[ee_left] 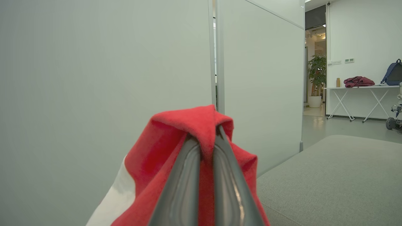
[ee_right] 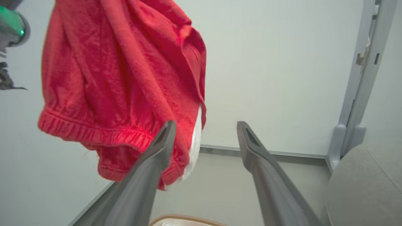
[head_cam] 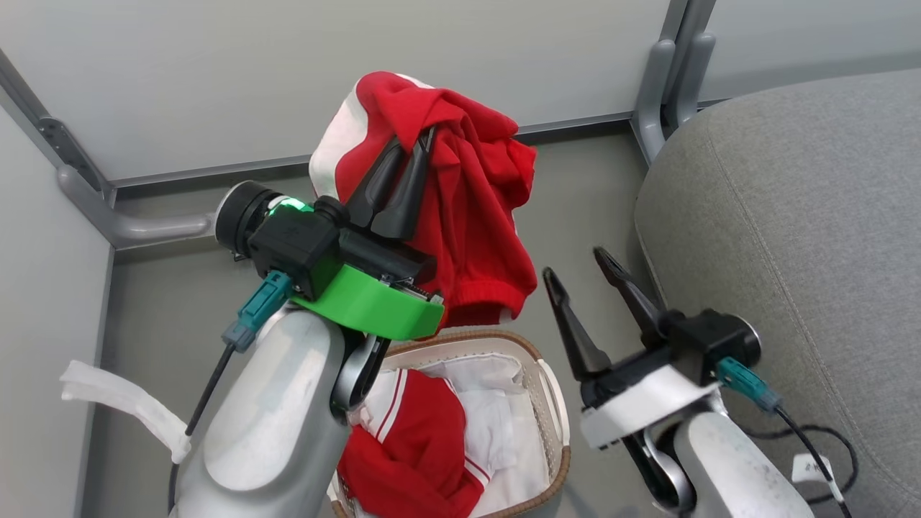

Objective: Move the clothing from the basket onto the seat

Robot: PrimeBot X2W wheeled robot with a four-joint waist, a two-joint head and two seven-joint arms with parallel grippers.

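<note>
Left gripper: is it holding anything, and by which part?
The left gripper pinches a soft red fabric garment with a white panel by a bunched fold at its top. The right gripper is open, holding nothing.

Head view looks down on basket (head_cam: 504, 339), wrist views close — all share clothing (head_cam: 468, 194)

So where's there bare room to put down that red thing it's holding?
The seat is bare, from the post down along its floor-side edge. The basket is crowded with clothing; the gap between basket and seat is taken by the open right end effector.
</note>
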